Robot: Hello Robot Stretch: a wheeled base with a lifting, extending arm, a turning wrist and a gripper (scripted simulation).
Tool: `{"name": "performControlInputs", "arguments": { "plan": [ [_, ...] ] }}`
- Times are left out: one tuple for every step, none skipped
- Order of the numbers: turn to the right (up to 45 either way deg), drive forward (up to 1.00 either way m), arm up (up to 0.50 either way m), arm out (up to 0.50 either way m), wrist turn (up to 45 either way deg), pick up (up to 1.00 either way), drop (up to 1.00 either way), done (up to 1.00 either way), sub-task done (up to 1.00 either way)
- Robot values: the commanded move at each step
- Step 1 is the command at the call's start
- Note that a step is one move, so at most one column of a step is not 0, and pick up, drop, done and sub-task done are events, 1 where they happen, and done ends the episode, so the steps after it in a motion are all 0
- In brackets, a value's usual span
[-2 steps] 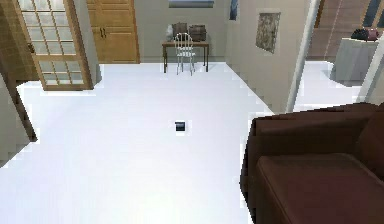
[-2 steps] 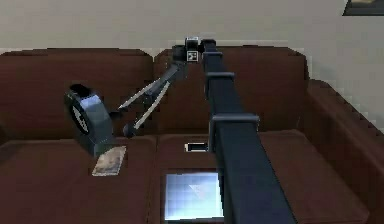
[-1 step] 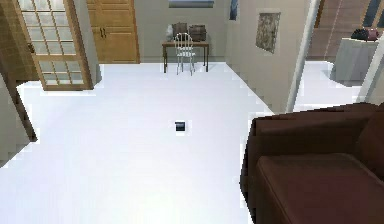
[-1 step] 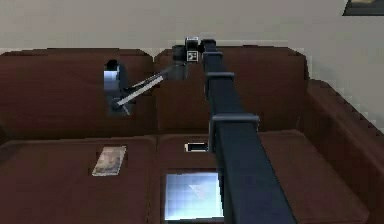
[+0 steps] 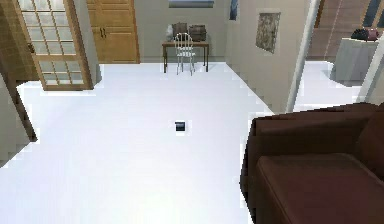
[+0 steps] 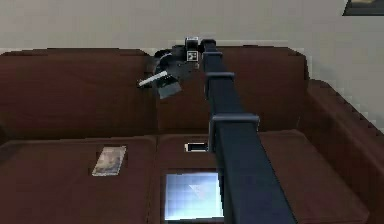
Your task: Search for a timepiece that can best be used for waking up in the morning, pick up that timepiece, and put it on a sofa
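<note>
Remote desk, forward view, left to right: a glass-paned door [image 5: 55,45], a wooden door [image 5: 113,30], then a table [image 5: 186,44] with a white chair [image 5: 184,55] at the far wall. Further right are a framed picture [image 5: 267,31] and, through a doorway, a grey pedestal [image 5: 355,62]. A small dark boxy thing [image 5: 180,127] lies alone on the white floor [image 5: 100,140]; I cannot say what it is. The brown sofa [image 5: 320,165] takes the lower right corner.

The arm side view adds the sofa seen head-on. A flat printed thing [image 6: 109,160] lies on the left seat cushion. A small white thing [image 6: 195,147] and a pale flat slab [image 6: 193,196] lie near the middle. Just right of them the arm [image 6: 238,150] reaches out over the seat, and the gripper [image 6: 152,80] stands in front of the backrest.

A small grey shape [image 6: 169,89] sits at the gripper's far end. I cannot make it out as the timepiece, nor tell whether the gripper holds anything.
</note>
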Motion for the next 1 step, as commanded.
{"name": "performControlInputs", "arguments": {
  "plan": [
    [0.0,0.00,0.00,0.00,15.0,0.00,0.00,0.00,0.00]
  ]
}}
